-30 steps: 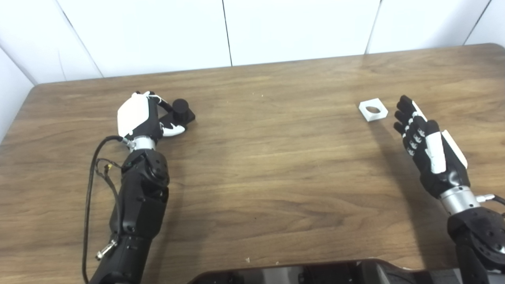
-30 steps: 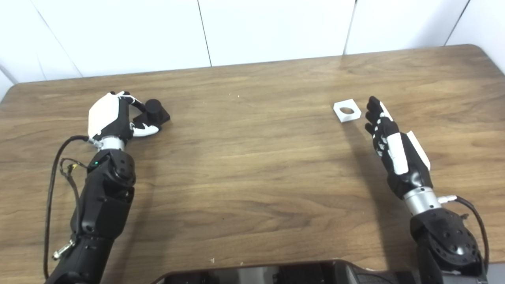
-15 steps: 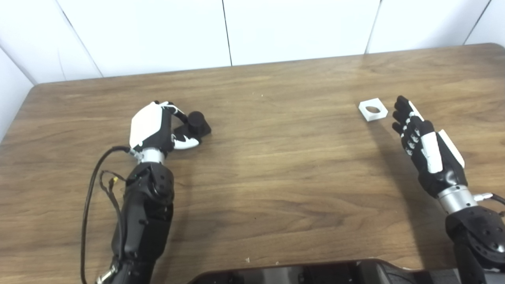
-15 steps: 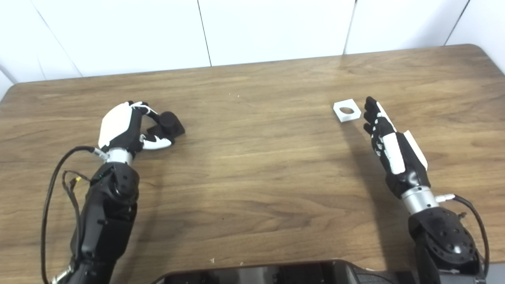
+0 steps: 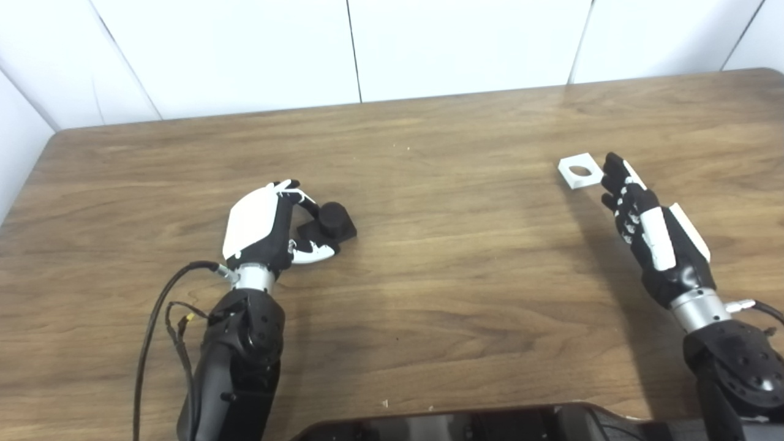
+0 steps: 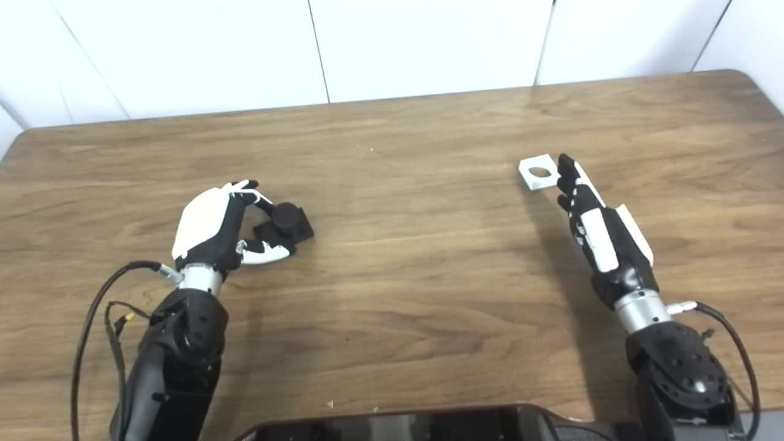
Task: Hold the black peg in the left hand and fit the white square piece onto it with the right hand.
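A black peg (image 5: 331, 222), a short cylinder standing on a square base, sits on the left half of the wooden surface (image 5: 441, 269), with the left hand (image 5: 263, 226) curled round it, fingers (image 5: 304, 203) closed on its base, likely to steady it upright. Well apart on the right lies the white square piece (image 5: 579, 171), hole facing up. The right hand (image 5: 643, 223) holds nothing, its fingers extended together, tips just beside the piece's edge, seemingly ready to grasp it.

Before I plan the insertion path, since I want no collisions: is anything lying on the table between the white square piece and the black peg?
Nothing visible does. The white square piece lies beside the right hand, the black peg sits in the left hand, and only bare table shows between them.
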